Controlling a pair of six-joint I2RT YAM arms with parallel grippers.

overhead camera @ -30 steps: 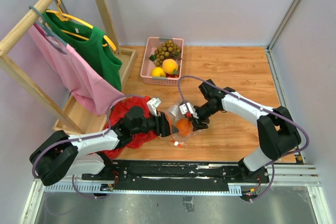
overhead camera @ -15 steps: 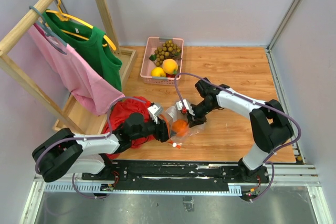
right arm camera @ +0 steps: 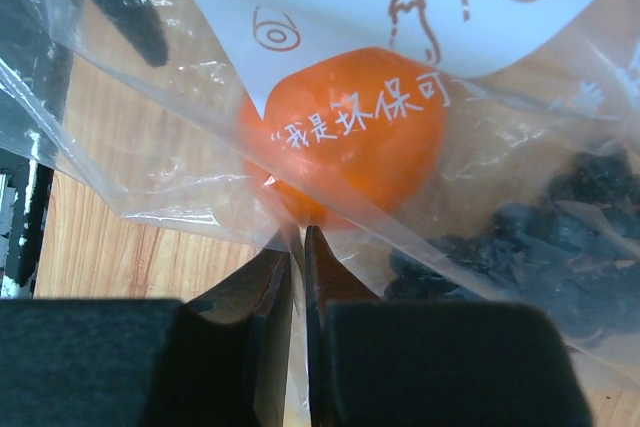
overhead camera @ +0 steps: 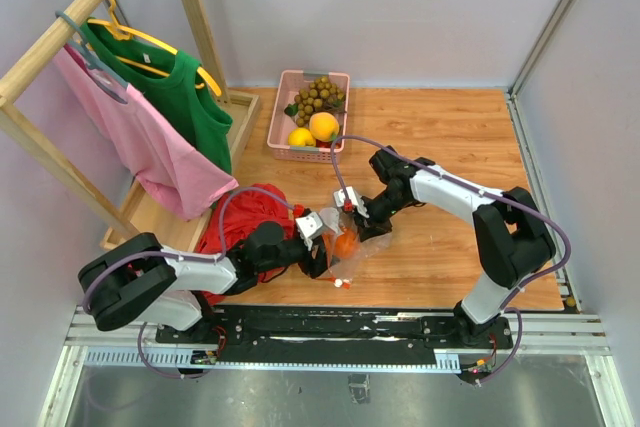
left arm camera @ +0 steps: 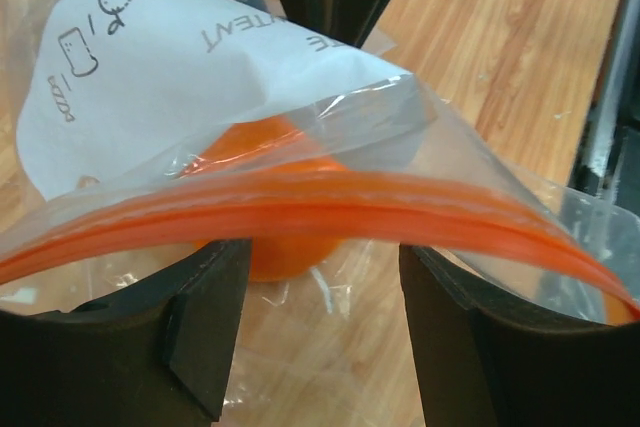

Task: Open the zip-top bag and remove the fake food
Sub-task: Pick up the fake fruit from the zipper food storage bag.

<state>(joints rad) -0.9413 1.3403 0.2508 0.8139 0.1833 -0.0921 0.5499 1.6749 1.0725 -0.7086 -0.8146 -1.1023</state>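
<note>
The clear zip-top bag lies on the wooden table between my two grippers. Inside it are an orange fruit and a dark purple bunch. My right gripper is shut on a fold of the bag's plastic just below the orange fruit. My left gripper is open at the bag's mouth, with the orange-red zip strip running across its fingertips. From above, the left gripper is at the bag's left side and the right gripper at its upper right.
A pink basket at the back holds a tan-brown bunch, a lemon and a yellow-orange fruit. A red cloth lies under the left arm. A wooden clothes rack with shirts stands at the left.
The right gripper has closed onto the bag's plastic. The left arm has moved down a little at the bag's mouth, and its jaws have opened slightly wider.
</note>
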